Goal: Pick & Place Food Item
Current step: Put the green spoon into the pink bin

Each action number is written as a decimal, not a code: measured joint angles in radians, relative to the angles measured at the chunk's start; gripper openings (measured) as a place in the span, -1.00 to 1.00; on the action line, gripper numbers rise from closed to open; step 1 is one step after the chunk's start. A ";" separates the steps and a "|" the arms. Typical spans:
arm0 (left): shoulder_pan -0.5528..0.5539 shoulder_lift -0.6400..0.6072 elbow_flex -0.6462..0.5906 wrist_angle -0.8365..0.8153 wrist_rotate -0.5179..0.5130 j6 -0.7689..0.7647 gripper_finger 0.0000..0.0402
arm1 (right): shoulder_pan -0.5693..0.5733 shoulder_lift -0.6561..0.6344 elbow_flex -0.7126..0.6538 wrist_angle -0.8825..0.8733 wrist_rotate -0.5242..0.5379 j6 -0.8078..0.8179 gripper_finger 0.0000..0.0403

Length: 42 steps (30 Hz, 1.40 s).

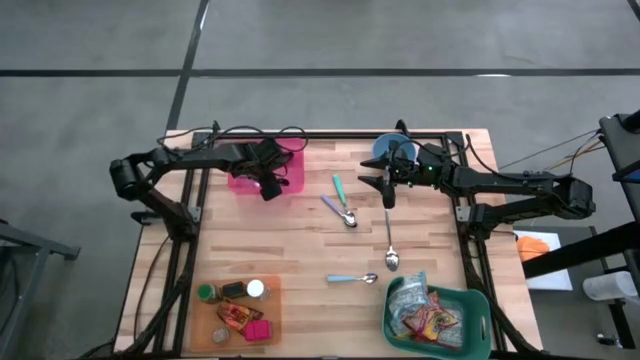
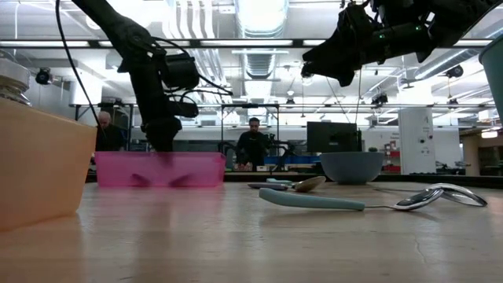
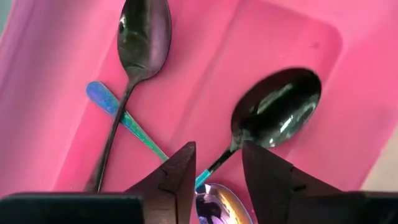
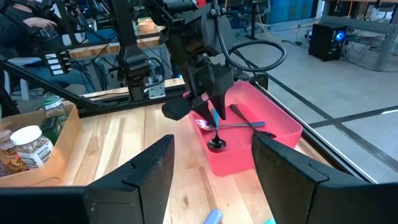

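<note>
Closest to the left wrist camera are the two dark fingers of my left gripper [image 3: 217,149], pointing steeply down into the pink bin [image 3: 56,93]. They stand a little apart. The teal handle of a dark-bowled spoon [image 3: 277,109] runs into the gap between them. I cannot tell whether either pad touches that handle.

Bin contents, left wrist view:
- the dark-bowled spoon, on the bin floor;
- a second dark spoon [image 3: 143,37], bowl away from my fingers;
- a blue-handled spoon [image 3: 124,121], its handle crossing the second spoon's and its shiny bowl just below my fingertips.

Location, high view: the pink bin sits at the far left of the table [image 1: 300,250], with my left arm reaching over it.

My right gripper [image 4: 212,142] hangs above the table near the blue bowl [image 1: 392,150] at the far right, roughly level and facing the bin. Its fingers are spread wide with nothing between them.

Loose on the table, between the two arms:
- a teal-handled spoon [image 1: 338,188];
- a purple-handled spoon [image 1: 338,211] just beside it;
- a silver spoon [image 1: 391,240] below my right gripper;
- a light-blue-handled spoon [image 1: 350,278] nearer the front edge.

Front corners: a green basket [image 1: 478,305] of bright packets on the right, a tan tray [image 1: 272,300] of jars on the left.

Two people show in the room behind the table in the low view.
</note>
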 joint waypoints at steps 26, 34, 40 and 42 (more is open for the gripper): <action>-0.135 -0.781 -0.420 0.613 0.142 0.008 -0.30 | 0.000 -0.001 0.000 0.000 0.000 0.000 0.05; -0.149 -0.989 -0.616 0.760 0.143 -0.029 0.07 | 0.000 -0.001 0.000 0.000 0.000 0.000 0.05; -0.149 -1.101 -0.690 0.817 0.251 -0.021 0.20 | 0.000 -0.001 0.000 0.000 0.000 0.000 0.05; -0.149 -1.129 -0.695 0.806 0.317 -0.022 0.21 | 0.000 -0.001 0.000 0.000 0.000 0.000 0.05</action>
